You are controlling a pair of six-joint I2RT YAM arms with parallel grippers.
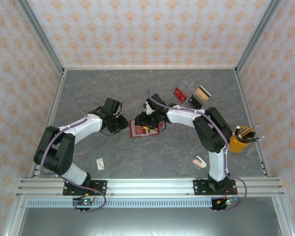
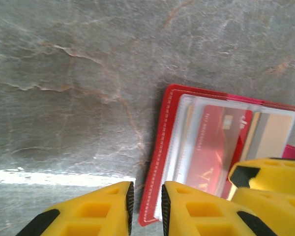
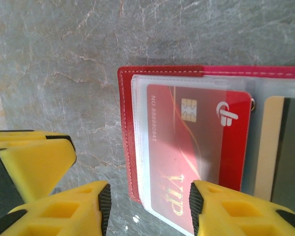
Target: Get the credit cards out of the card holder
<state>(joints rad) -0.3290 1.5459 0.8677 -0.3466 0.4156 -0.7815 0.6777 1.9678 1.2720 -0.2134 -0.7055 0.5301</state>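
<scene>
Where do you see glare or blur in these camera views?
Left wrist: a white glare streak on the table. Right wrist: the clear sleeve hazes the red card, print readable. Top external: even light, no hard shadows.

The left arm [image 1: 64,142] and right arm [image 1: 209,129] each have glossy black joint housings and white covers over the middle links. 1 thin purple cable [image 1: 81,102] runs along each arm in loose loops. The left gripper [image 2: 147,201] and right gripper [image 3: 150,201] each carry 2 blocky bright-yellow fingers [image 2: 98,211] with moulded rectangular recesses and black ribbed pads [image 2: 130,199].
</scene>
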